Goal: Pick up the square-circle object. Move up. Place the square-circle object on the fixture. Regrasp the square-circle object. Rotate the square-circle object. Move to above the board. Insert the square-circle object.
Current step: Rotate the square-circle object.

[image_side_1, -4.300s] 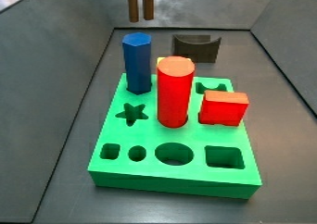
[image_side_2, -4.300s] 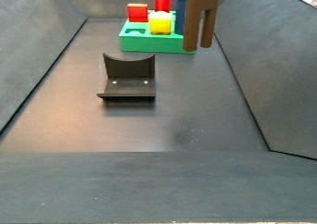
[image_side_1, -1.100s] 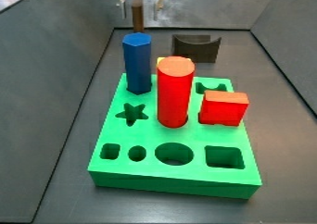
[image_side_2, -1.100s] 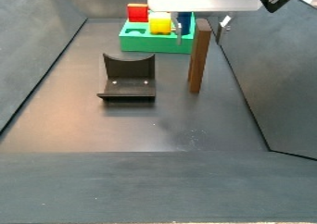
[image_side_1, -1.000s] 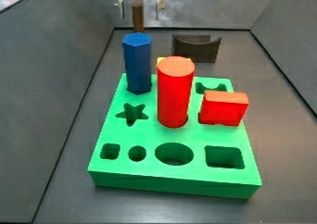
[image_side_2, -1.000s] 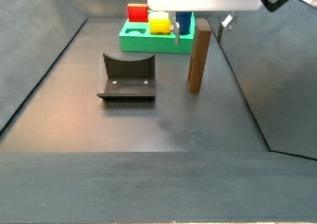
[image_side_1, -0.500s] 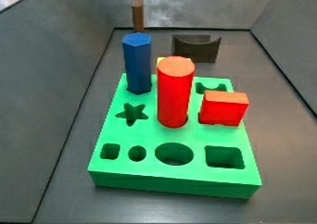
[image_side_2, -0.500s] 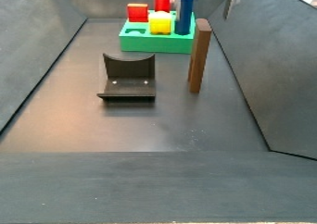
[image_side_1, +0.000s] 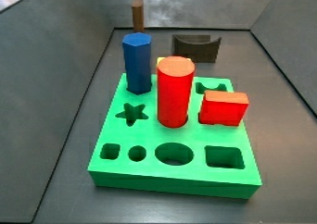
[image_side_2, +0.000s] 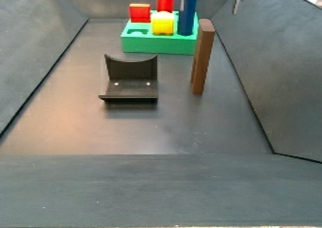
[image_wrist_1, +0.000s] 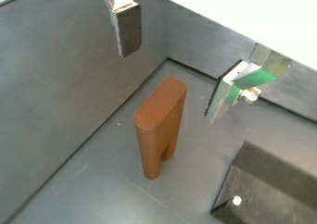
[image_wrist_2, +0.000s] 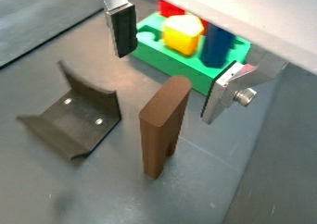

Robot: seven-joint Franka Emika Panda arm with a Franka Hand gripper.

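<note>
The gripper (image_wrist_2: 171, 63) hangs above the floor with its jaws spread wide and nothing between them; both wrist views show its two silver fingers (image_wrist_1: 128, 27) standing well apart. One brown block (image_wrist_2: 162, 126), the square-circle object, stands upright on the floor below the gripper, under the gap between the fingers and touching neither. In a wrist view its lower end splits into two legs (image_wrist_1: 156, 160). In a side view the brown block (image_side_2: 201, 57) stands alone near the right wall, and only a small tip of the gripper shows at the top edge of that picture.

One fixture (image_wrist_2: 72, 122), a dark bracket with a curved back, sits on the floor to one side of the block, apart from it. In a side view the fixture (image_side_2: 128, 78) lies left of the block.

One green board (image_side_1: 173, 135) lies beyond the block. Standing in it are three tall or raised pieces: one blue prism (image_side_1: 136, 62), one red cylinder (image_side_1: 175, 91) and one red cube (image_side_1: 224, 107). A yellow piece (image_wrist_2: 183, 33) also shows on the board in a wrist view. Five open holes can be counted in the near part of the board: one star (image_side_1: 133, 113), one small square, one small circle, one large circle (image_side_1: 173, 155) and one large square (image_side_1: 223, 156). The block's top (image_side_1: 136, 15) pokes up behind the blue prism.
</note>
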